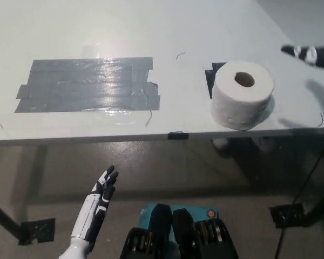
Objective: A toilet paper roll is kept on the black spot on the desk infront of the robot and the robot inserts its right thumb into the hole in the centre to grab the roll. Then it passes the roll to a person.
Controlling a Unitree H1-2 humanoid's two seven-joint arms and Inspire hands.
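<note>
On the counter (97, 32) the roll (242, 95) stands upright on its black spot (209, 81), hole facing up, untouched. The right hand (309, 54) shows only at the right edge, near the roll but apart; whether its fingers are apart or together cannot be told. Grab and handover both remain. The left hand (100, 200) rests below the counter edge, fingers apart. No containers show.
</note>
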